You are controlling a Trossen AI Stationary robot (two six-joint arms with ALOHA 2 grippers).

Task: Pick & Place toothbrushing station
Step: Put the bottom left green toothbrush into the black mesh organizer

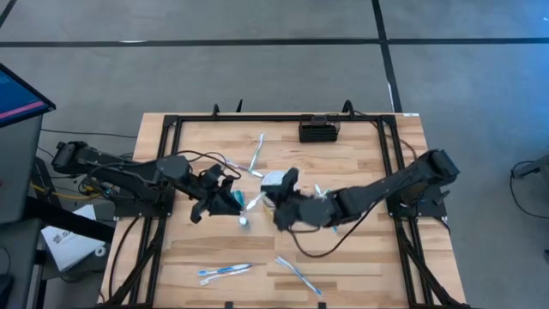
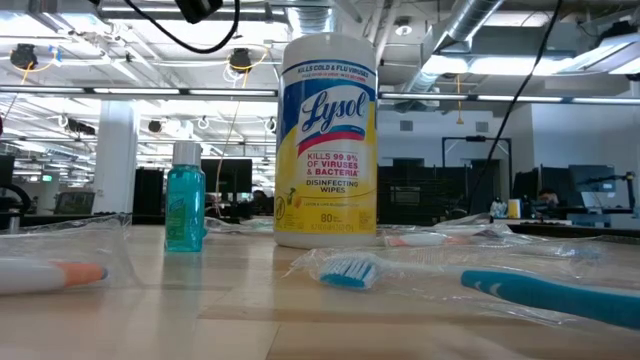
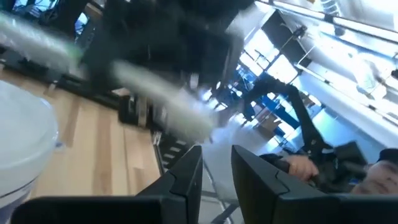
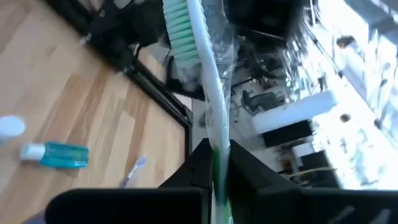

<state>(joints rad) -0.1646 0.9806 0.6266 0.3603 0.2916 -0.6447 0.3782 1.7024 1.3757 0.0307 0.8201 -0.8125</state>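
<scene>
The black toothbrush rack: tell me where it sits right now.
In the high view the black rack stands at the table's far edge, right of centre, against the black frame rail, apart from both arms; the nearest thing is a toothbrush lying to its left.

Small black slotted rectangular rack [image 1: 319, 130] – toothbrushing stn
Sits at table's far edge, right of centre, nothing touching it.

Lysol wipes tub [image 2: 328, 140], white with yellow label, low view. Legible print:
- top band: "KILLS COLD & FLU VIRUS"
- blue script brand name: "Lysol"
- red text: "KILLS 99.9% OF VIRUSES & BACTERIA"
- below it: "DISINFECTING WIPES"
- near the base: "80", the words beside it too small to read

No other readable text on any other item or in the other views.
</scene>
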